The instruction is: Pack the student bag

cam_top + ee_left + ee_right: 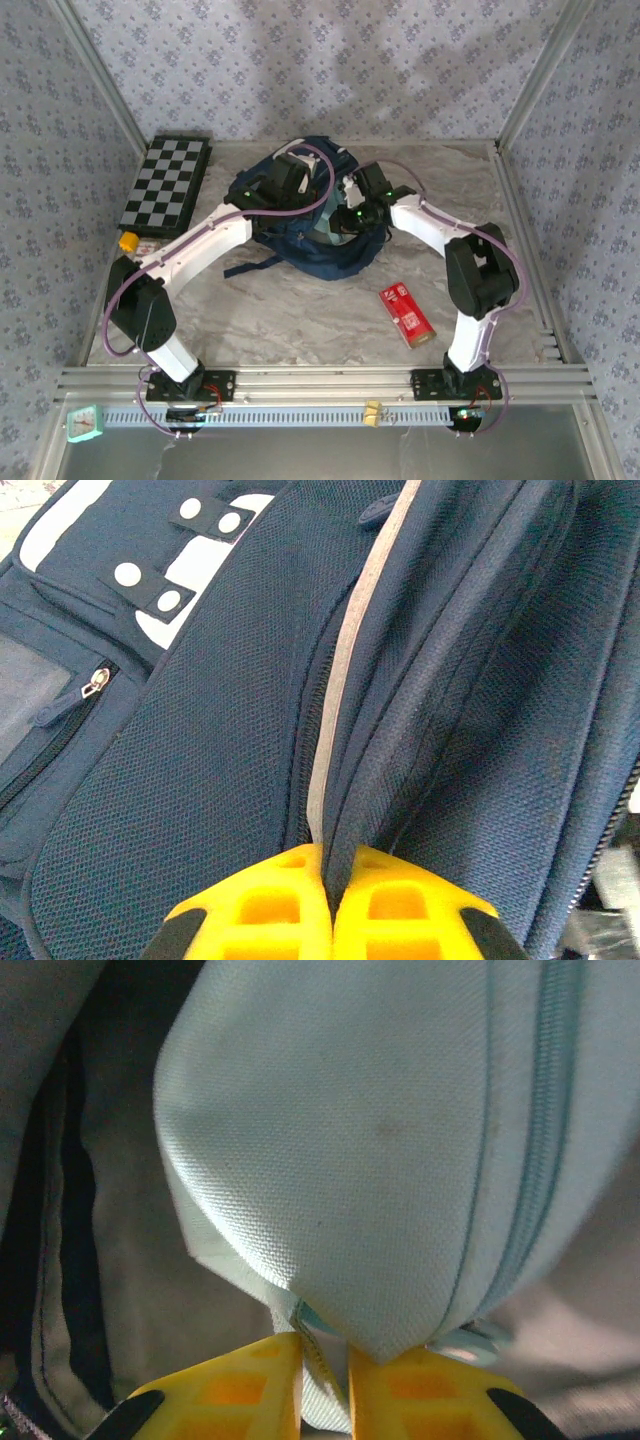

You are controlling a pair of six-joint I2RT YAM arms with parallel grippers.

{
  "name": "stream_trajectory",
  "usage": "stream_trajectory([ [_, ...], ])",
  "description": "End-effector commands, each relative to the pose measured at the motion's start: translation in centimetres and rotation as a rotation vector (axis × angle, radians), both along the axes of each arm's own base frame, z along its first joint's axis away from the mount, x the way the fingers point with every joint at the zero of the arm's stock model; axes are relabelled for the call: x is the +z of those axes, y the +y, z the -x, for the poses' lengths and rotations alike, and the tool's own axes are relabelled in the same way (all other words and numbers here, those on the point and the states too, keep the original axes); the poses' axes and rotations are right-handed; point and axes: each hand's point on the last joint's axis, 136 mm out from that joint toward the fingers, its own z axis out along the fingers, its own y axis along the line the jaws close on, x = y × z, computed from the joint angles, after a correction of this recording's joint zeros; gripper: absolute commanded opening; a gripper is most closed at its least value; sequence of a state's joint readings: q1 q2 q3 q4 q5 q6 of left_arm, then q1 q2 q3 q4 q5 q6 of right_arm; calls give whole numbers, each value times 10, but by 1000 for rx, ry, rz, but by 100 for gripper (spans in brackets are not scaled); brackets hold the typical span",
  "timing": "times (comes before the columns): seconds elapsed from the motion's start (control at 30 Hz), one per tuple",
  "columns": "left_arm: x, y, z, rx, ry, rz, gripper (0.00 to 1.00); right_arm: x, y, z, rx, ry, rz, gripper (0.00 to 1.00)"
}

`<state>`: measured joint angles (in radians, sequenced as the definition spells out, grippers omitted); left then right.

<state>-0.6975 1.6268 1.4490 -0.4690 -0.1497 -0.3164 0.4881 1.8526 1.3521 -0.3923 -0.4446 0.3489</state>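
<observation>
Student bag [320, 262], a large navy blue fabric backpack with white patches and dark straps, lies in the middle of the grey marbled table [300, 320], nearer the far edge than the near one, with both arms reaching over it. In the left wrist view the student bag [200, 760] shows mesh-textured panels, a thin pale stripe [350, 660] running along a seam, white patches [60, 530] crossed by dark snap tabs, and a small metal zipper pull [95, 683] on a side pocket. The left gripper [328, 865] has its yellow fingers [260, 900] clenched on a fold of the bag's fabric at that seam. The right gripper [325, 1355] reaches into the bag's opening, its yellow fingers [240, 1390] pinched on the corner of a pale mint woven fabric pouch with a matching zipper [350, 1160]; the bag's grey lining lies around the pouch. A black and white folding checkerboard [166, 185] sits at the far left corner of the table, with a small yellow object [128, 241] just beside its near end at the left edge. A flat red rectangular packet [407, 313] lies toward the near right of the table, apart from the bag.
</observation>
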Motion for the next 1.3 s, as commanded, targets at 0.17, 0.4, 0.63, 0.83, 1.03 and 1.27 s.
stream_trajectory([
  [0.17, 49, 3, -9, 36, -120, 81, 0, 45, 12, 7, 39, -124, -185, 51],
  [0.4, 43, 8, -8, 39, -108, 61, 0, 53, -37, 7, -55, -72, -161, 56],
  [0.63, 40, 6, -7, 23, -97, 63, 0, 12, -30, -21, -149, 13, -93, 29],
  [0.83, 33, -1, -10, 17, -78, 83, 0, 0, 30, -35, -84, -8, -150, 21],
  [1.03, 23, -5, -11, 15, -55, 91, 0, 14, 25, -26, -98, -54, -194, 27],
  [1.27, 2, -4, -1, -5, 1, 71, 0, 21, -64, 1, -177, -72, -73, 48],
])
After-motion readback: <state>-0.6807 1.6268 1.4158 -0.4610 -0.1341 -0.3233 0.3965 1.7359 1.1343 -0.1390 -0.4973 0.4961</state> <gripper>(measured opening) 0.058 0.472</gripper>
